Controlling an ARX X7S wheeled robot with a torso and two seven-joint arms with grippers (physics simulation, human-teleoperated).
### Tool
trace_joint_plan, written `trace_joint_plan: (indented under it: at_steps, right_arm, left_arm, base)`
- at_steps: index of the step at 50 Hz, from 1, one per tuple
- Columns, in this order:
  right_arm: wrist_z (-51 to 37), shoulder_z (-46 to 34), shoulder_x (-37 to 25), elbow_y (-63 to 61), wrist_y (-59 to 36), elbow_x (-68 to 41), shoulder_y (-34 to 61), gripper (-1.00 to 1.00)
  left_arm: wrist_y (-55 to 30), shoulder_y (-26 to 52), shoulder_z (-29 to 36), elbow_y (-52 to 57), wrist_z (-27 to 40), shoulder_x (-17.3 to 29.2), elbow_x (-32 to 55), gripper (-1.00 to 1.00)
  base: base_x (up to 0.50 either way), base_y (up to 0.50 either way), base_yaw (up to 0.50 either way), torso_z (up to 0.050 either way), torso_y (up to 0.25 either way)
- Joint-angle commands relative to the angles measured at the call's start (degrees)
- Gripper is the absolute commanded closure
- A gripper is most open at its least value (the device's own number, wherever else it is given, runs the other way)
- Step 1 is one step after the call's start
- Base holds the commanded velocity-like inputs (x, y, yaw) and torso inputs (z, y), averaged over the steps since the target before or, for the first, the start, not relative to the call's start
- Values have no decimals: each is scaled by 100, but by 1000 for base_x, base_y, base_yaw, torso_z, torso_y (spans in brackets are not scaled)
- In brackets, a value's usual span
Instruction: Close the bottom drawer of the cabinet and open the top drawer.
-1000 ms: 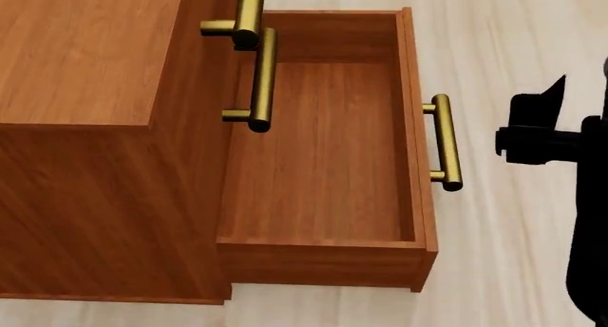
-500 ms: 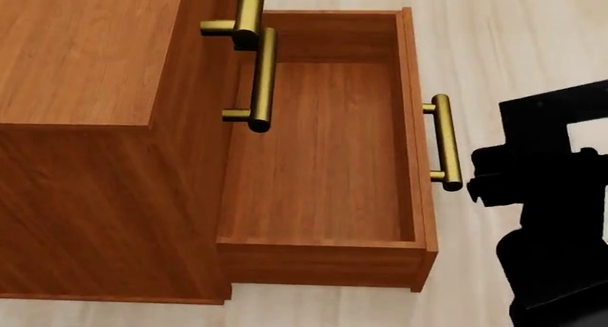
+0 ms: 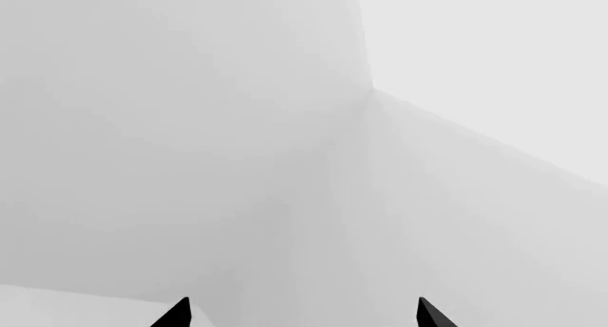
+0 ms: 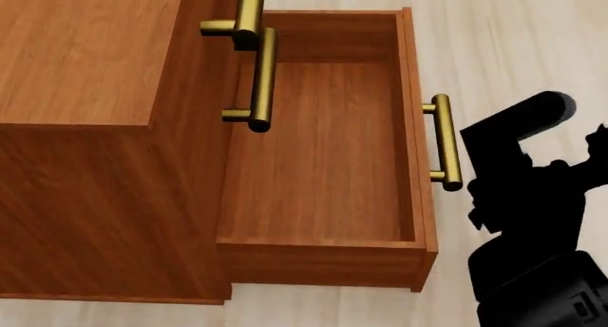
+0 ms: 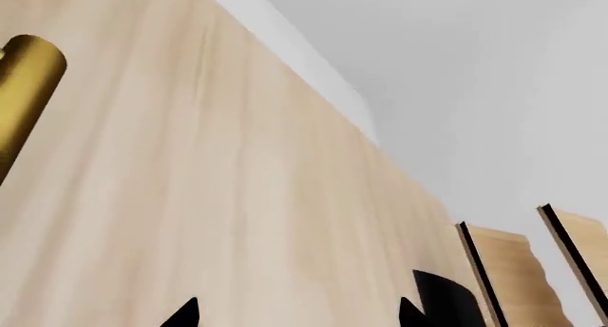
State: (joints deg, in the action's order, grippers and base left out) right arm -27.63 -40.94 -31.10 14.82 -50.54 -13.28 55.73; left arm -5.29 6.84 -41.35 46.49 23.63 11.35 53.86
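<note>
Right tool [image 5: 299,314] tips spread apart, holding nothing, near bottom drawer [image 4: 323,163] handle [image 4: 443,143], not touching. Left tool [image 3: 302,314] tips apart, empty, facing blank wall. Bottom drawer pulled out of cabinet [image 4: 85,92]; top drawer [image 4: 249,10] shut.

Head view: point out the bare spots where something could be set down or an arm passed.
Free: the inside of the bottom drawer, empty between its walls; the cabinet top; the floor beyond the drawer's handle. Crowded: beside that handle, where the right gripper sits close, and under the two stacked upper handles.
</note>
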Motion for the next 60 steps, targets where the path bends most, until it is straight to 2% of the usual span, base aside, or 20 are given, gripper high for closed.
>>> trace_joint_plan:
  at_steps: [1,5,29,38,44,60]
  right_arm:
    - [201,-262,144,345,-205,71,162,-100]
    - [524,-329,175,355,-102,-56,189,-100]
    - [1002,-181,453,160,-122,-549,170,-100]
    - [1187,-454,583,63,-194,-519,239,-100]
    - [1394,-367,672,-20,-137,-732,226,-100]
    - [1821,-643,1257,202,-94,-817,633,-100]
  left_arm:
    - [61,-22,21,-2,-10,0,-20,-100]
    - [71,-24,21,9,10,14,-9,-100]
    - [158,-58,62,-23,22,47,7,-100]
    - [185,-71,76,-28,34,61,13,-100]
    - [200,-83,79,-20,53,72,28,-100]
    - [272,-111,95,-41,31,82,70,-100]
  base:
    - [0,0,0,0,0]
    - [0,0,0,0,0]
    - [0,0,0,0,0]
    - [0,0,0,0,0]
    - [0,0,1,0,0]
    - [0,0,1,0,0]
